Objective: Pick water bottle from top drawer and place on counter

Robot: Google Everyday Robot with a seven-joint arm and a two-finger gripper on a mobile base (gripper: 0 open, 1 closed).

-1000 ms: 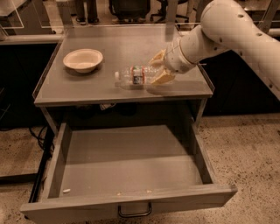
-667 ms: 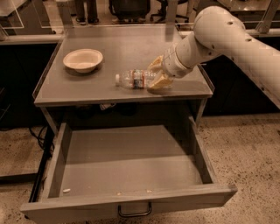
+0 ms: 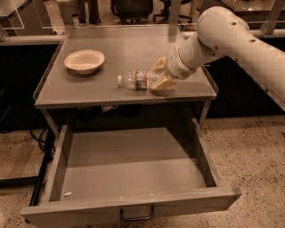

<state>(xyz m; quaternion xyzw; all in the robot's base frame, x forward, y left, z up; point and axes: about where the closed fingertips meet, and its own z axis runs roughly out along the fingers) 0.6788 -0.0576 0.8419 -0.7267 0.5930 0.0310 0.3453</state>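
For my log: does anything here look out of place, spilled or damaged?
Only small things. The water bottle lies on its side on the counter, the gripper at its base end. The top drawer stands open, with a few pale bits near its front wall. The bowl sits upright; no spill or damage shows.

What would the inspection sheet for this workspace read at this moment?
Surface: counter, grey, flat, carrying two things.
Job's things: water bottle lying on its side on the counter, cap toward the bowl; top drawer pulled open, no bottle inside.
Clutter: bowl on the counter, apart from the bottle; small crumbs at the drawer's front.
Gripper: gripper at the bottle's base end, near the counter's front edge.
Cables: dark cable beside the drawer.
Surroundings: speckled floor; chair behind.
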